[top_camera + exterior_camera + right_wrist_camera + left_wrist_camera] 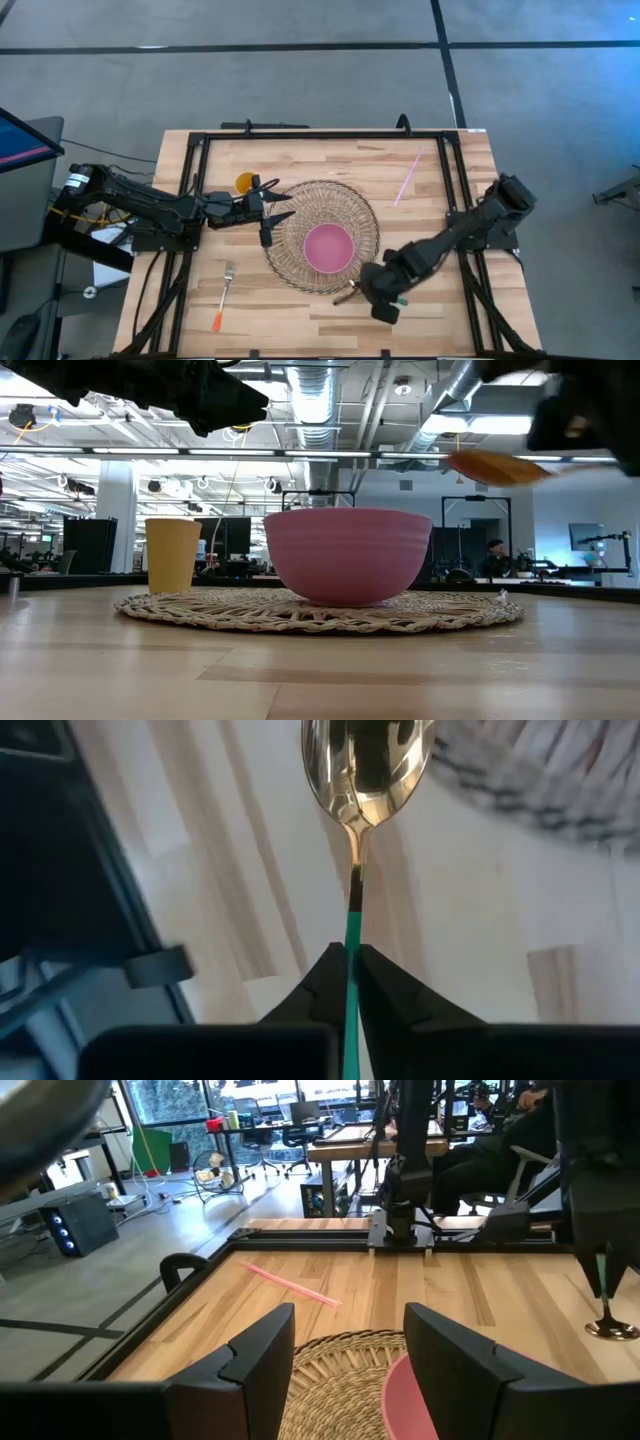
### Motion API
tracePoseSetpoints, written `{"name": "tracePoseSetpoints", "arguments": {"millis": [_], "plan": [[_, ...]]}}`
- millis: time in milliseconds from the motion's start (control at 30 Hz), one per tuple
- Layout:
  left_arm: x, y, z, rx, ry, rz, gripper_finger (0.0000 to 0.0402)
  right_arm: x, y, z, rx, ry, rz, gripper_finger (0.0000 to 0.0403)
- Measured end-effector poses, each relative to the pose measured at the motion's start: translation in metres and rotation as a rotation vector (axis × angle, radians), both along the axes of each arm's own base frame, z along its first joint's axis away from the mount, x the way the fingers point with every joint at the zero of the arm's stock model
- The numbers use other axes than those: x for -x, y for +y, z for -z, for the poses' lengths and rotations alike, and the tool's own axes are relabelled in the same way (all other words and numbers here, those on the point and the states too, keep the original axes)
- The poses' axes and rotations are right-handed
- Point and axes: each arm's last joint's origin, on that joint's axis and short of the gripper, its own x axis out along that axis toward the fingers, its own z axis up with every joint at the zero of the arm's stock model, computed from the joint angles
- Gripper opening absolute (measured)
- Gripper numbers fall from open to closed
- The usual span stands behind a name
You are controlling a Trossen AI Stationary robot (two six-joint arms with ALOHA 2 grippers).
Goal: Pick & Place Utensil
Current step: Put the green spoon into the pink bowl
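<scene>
A spoon [365,760] with a golden bowl and a thin green handle is in my right gripper [378,292], near the table's near edge beside the woven mat [360,215]. A pink bowl [328,247] stands in the middle of that mat. My left gripper [268,213] hovers open at the mat's left edge, its fingers pointing toward the bowl [405,1400]. A fork [224,293] with an orange handle lies flat on the table to the near left. In the low view the spoon [495,465] shows above the table. My right gripper pinches the spoon's green handle [351,945] between its two fingertips, and the handle runs along the fingers. The golden bowl end [365,760] sticks out ahead of the fingers. In the left wrist view the spoon [610,1325] hangs bowl-down below the gripper.
A yellow cup [245,182] stands beside the mat's far left edge, close to my left gripper. A pink straw [407,177] lies on the wood at the far right. A black frame [320,133] runs round the table's edges. Bare wood lies along the near edge.
</scene>
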Motion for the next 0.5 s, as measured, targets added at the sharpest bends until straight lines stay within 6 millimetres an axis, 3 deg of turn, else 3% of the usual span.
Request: {"name": "tracePoseSetpoints", "arguments": {"millis": [300,500], "plan": [[0.000,0.000,0.000,0.000,0.000,0.000,0.0191,-0.036,-0.058,-0.026,-0.133,-0.057,0.002,0.0010],[0.000,0.000,0.000,0.000,0.001,0.000,0.0191,-0.048,-0.102,-0.028,-0.246,-0.016,0.220,0.0015]]}}
